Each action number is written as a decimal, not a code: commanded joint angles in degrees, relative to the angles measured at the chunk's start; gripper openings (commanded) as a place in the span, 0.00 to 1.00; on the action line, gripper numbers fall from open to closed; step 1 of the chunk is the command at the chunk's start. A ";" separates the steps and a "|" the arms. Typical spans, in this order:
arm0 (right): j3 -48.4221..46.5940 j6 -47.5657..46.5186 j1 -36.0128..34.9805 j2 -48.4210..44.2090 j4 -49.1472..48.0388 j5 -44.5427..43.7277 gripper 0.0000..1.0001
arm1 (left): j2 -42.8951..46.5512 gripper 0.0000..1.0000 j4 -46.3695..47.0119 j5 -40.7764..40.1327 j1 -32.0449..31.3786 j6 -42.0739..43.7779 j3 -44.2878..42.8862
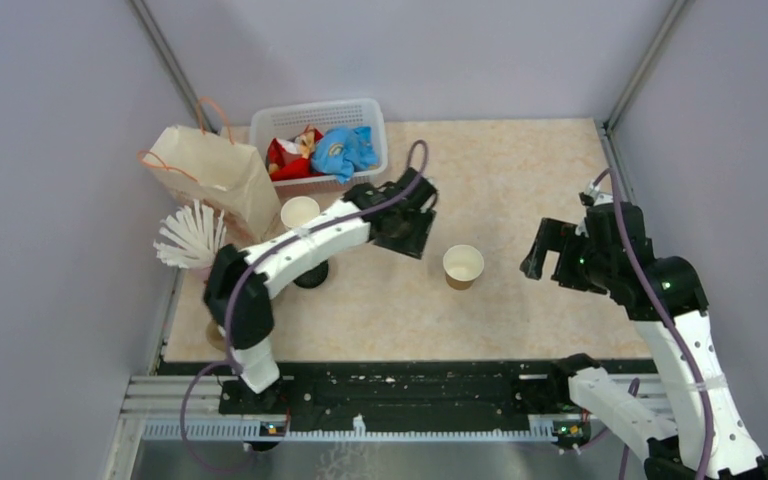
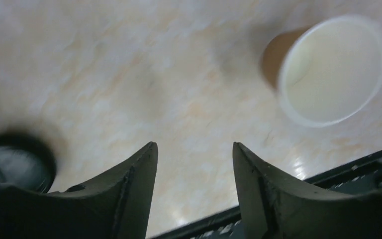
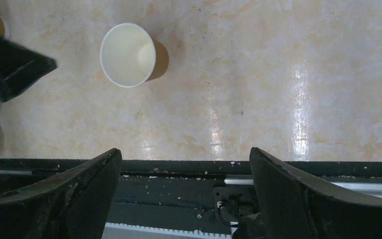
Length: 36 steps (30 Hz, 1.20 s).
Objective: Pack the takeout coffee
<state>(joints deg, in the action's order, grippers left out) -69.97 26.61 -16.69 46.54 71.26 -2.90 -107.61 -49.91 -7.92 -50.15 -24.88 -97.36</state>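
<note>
- Rail of black metal runs along the near edge of the counter, a pale, glossy, marbled slab.
- Just beyond the rail hangs the right claw. Its dark curved jaws are spread as wide as they go and grip nothing.
- No capped cup shows anywhere, so I judge the coffee is not yet made up. The kraft cup stands alone between the two claws, upright with its long axis vertical and its mouth up. It has a brown paper wall, a smooth white lining, a rolled rim and no lid.
- From the right claw, the kraft cup lies ahead and to the left, well apart.
- The left claw is the nearer one. Its jaws are parted over bare counter and hold nothing. The kraft cup sits off its line, ahead and to the right, so a grasp would probably need a sideways shift first.
- A black lid, flat and round, lies partly under the left forearm, on the left claw's other side from the kraft cup.
- Farther back, a second cup stands beside a stiff tan paper bag, with a bundle of white straws nearby.
- Farthest back is a white lattice basket holding soft red and blue things.
</note>
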 commanded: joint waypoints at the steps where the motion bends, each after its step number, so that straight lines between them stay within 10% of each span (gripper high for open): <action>1: 1.36 -0.43 0.08 1.24 -4.15 2.67 0.99 | 18.83 0.71 -4.03 -1.22 9.09 -0.93 17.64; 7: 3.96 0.36 0.13 1.81 -7.60 6.38 0.99 | 31.84 0.84 1.37 -1.23 18.88 4.06 32.91; 17: 3.63 -0.17 0.13 3.70 -8.35 6.99 0.99 | 20.25 0.51 3.38 -7.85 26.02 0.51 29.90; 28: 4.06 0.18 0.08 3.29 -7.81 5.96 0.99 | 12.31 0.50 5.17 -8.44 25.98 -2.03 27.22; 36: 4.43 0.20 0.10 3.79 -8.49 5.84 0.99 | 8.49 0.32 4.86 -8.53 26.02 -2.27 24.71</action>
<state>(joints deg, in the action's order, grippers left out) -65.23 26.68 -16.69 50.35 64.71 3.53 -97.82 -46.22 -15.44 -24.08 -26.48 -70.02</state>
